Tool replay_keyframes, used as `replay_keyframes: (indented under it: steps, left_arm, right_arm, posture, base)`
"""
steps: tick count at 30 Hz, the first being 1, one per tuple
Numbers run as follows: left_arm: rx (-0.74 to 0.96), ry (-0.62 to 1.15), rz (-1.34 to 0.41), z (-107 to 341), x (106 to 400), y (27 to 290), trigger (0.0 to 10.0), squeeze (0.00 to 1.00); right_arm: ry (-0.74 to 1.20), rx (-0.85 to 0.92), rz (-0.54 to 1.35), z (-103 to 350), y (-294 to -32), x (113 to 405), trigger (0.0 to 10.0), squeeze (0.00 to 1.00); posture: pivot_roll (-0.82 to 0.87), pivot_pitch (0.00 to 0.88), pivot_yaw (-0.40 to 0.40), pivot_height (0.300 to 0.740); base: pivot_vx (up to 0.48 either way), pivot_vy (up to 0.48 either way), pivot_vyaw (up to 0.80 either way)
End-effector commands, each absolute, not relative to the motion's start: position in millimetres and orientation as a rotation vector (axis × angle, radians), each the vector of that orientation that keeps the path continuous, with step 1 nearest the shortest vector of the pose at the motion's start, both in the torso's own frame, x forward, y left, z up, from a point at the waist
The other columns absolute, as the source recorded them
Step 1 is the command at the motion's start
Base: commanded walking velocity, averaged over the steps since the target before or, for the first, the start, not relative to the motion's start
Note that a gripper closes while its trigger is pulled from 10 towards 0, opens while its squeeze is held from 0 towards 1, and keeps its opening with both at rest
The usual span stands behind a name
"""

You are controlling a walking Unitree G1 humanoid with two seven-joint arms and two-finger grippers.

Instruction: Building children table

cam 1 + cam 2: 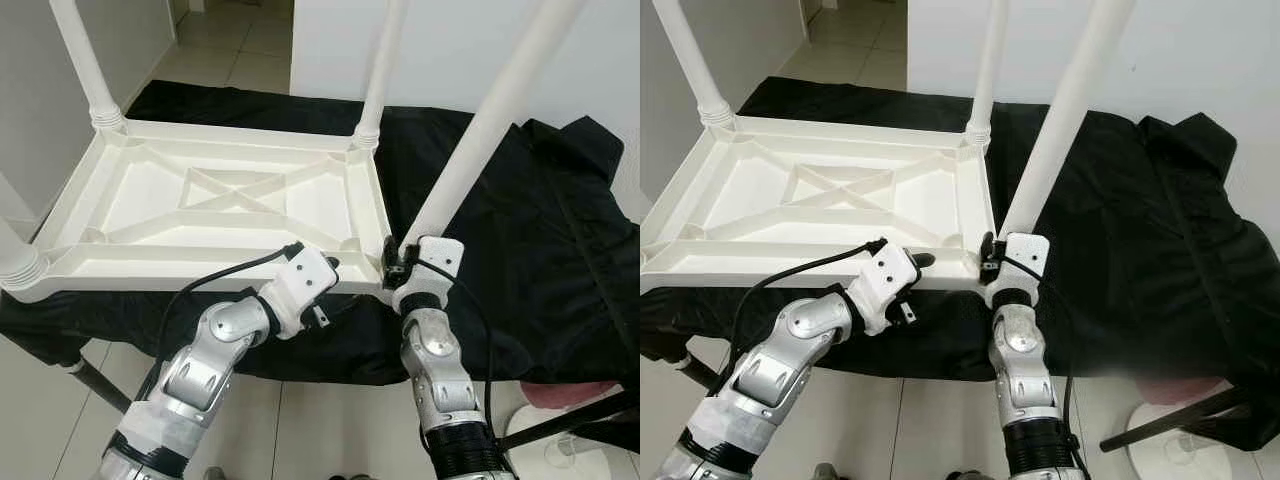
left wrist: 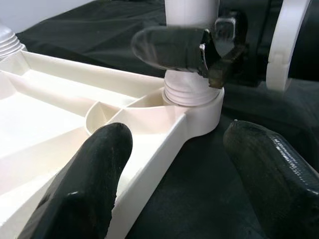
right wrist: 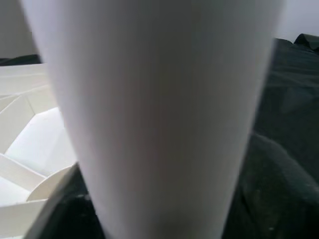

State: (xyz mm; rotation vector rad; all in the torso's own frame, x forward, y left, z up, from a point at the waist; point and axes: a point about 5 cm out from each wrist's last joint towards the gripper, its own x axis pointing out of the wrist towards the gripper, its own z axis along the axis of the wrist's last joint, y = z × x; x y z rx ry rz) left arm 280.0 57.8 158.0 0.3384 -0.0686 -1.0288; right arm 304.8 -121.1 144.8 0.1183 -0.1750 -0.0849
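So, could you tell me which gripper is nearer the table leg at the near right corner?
Right. The right gripper is clamped on the table leg at its base; the left gripper is open beside that corner, not touching it.

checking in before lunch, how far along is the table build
Three legs already stand in the upturned tabletop. The right tool is shut on the fourth leg, at its corner socket. The left tool, open, hovers beside that corner. Left: finish seating the leg, then flip the table.

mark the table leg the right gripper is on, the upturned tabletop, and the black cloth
table leg (image 1: 480, 140), left eye view, middle of the white shaft.
tabletop (image 1: 150, 195), left eye view, ribbed underside panel.
black cloth (image 1: 520, 240), left eye view, bare stretch to the right of the tabletop.
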Motion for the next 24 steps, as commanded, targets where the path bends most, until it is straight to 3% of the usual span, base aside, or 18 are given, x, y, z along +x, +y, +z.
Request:
replay_keyframes:
  steps: [1,6,7,12,24]
  left_arm:
    - [0.338,-0.062,-1.009,156.1,281.0,56.9,10.0,0.00]
    - [0.335,-0.064,-1.010,155.6,279.9,55.4,10.0,0.00]
    - [0.334,-0.064,-1.011,155.5,279.6,54.7,10.0,0.00]
    - [0.332,-0.064,-1.013,155.5,279.5,53.8,10.0,0.00]
    - [0.336,-0.063,-1.023,155.5,279.4,54.3,10.0,0.00]
  right_arm:
    - [-0.167,0.132,-0.074,143.5,-125.0,301.6,10.0,1.00]
    - [-0.172,0.110,-0.024,144.8,-132.7,301.3,10.0,1.00]
    - [-0.172,0.087,0.005,144.1,-136.4,301.1,10.0,0.00]
    - [-0.164,0.067,0.071,142.6,-145.7,301.3,10.0,0.00]
    - [-0.160,-0.057,0.422,145.7,-158.0,310.2,10.0,0.00]
  posture:
    - [0.00,0.080,-0.096,0.740]
    - [0.00,0.078,-0.099,0.740]
    - [0.00,0.076,-0.102,0.740]
    - [0.00,0.075,-0.101,0.740]
    - [0.00,0.072,-0.088,0.740]
  base:
    - [0.000,0.000,0.00]
    - [0.000,0.000,0.00]
    - [0.000,0.000,0.00]
    - [0.000,0.000,0.00]
    - [0.000,0.000,0.00]
